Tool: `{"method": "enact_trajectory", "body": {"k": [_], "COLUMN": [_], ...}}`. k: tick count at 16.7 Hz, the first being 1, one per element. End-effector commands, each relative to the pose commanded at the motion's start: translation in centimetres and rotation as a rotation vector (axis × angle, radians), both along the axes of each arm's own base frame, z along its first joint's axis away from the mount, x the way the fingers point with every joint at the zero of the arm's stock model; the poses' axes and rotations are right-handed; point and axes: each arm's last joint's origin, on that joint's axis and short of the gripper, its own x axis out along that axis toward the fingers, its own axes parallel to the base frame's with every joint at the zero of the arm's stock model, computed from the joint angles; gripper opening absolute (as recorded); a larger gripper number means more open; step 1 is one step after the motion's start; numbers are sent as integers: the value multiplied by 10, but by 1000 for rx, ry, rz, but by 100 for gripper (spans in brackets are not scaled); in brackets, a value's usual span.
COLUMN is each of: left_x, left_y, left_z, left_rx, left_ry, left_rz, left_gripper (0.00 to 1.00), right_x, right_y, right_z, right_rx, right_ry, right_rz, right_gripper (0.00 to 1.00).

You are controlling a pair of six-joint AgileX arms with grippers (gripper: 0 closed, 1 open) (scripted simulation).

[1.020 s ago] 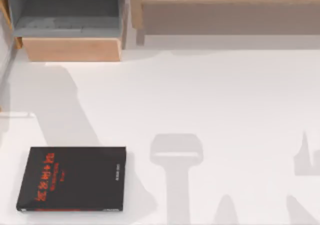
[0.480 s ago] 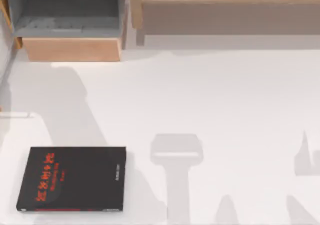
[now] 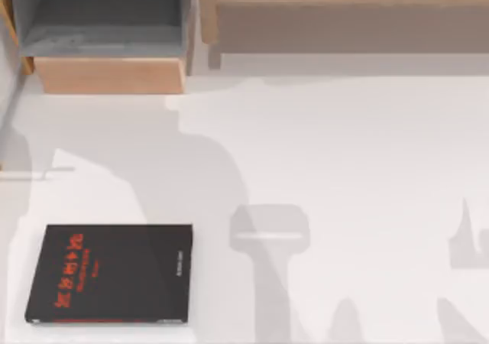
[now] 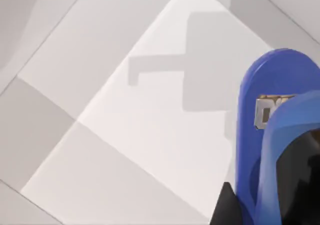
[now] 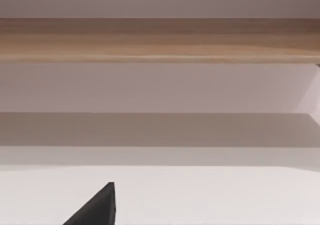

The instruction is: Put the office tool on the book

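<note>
Top view: book [image 3: 111, 274] flat at table's [image 3: 344, 153] near left, cover up, ready as landing spot. Left wrist view: left gripper [image 4: 280, 195] clamped on blue office tool [image 4: 272, 130], carried above table. Right gripper's jaw state: cannot tell.

Lettering on the book, none of it legible

The black book [image 3: 111, 274] at the top view's lower left carries a column of large red characters along its cover, two fainter red lines just beside them, and a short run of tiny white text toward its right edge; none of these can be made out as words. In the left wrist view the blue office tool [image 4: 272, 135] bears a small metal plate whose marking cannot be read.
</note>
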Motion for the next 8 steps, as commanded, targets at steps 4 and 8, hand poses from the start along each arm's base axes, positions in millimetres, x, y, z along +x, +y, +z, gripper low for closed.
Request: {"method": "enact_trajectory", "body": {"k": [4, 8], "left_x": [-24, -45], "left_y": [-30, -64], "left_z": [31, 41], "left_rx": [-25, -46], "left_ry": [-86, -122], "left_rz": [14, -27], "left_gripper": [0, 0], "right_x": [0, 0], "right_y": [0, 0], "right_z": [0, 0], "right_rx": [0, 0], "right_ry": [0, 0], "right_rz": [0, 0], "right_gripper": [100, 100]}}
